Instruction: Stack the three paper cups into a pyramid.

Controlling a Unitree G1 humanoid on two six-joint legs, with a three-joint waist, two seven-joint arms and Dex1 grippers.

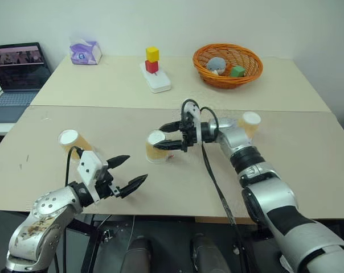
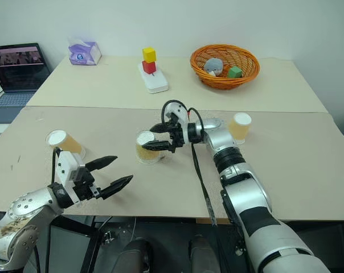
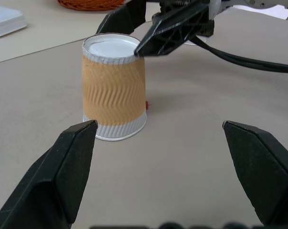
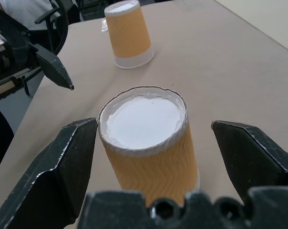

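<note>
Tan paper cups are standing upside down and well apart on a pale table (image 1: 308,165), none stacked yet. The middle cup (image 1: 156,147) is sitting near the table's centre, white base facing up. The right gripper (image 1: 171,136) is reaching in from the right, pointing leftward, with its two black fingers spread wide on either side of this cup's top; in the right wrist view one finger is touching the cup's rim and the other is standing clear, so the cup is resting on the table, not clamped. The left cup (image 1: 73,141) is sitting near the table's left side. The left gripper (image 1: 127,172) is hovering just in front of it near the table's front edge, fingers wide apart and holding nothing, aimed toward the middle cup. The right cup (image 1: 249,124) is standing behind the right forearm. On the far table, a red-and-yellow block stack (image 1: 152,60), an orange basket (image 1: 227,65) and a tissue pack (image 1: 85,52) are resting.
</note>
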